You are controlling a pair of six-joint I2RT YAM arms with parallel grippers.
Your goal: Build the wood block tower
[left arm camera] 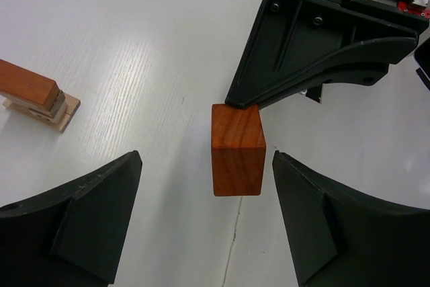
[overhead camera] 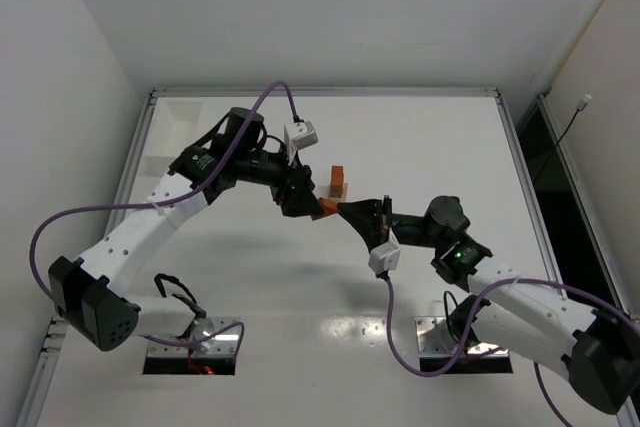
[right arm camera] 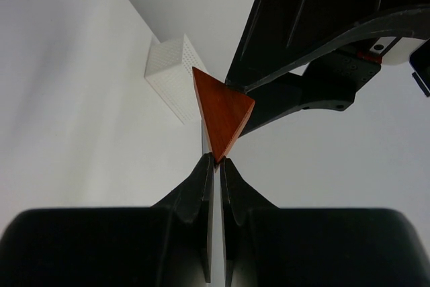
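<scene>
Fingers of the left gripper were spread wide on either side of one reddish-brown wedge, which was touched by neither. The wedge was pinched at one corner by the nearly closed right gripper. One wood block tower, a reddish-brown bar laid on pale pieces, was seen on the table nearby. One white perforated box was seen behind the wedge.
</scene>
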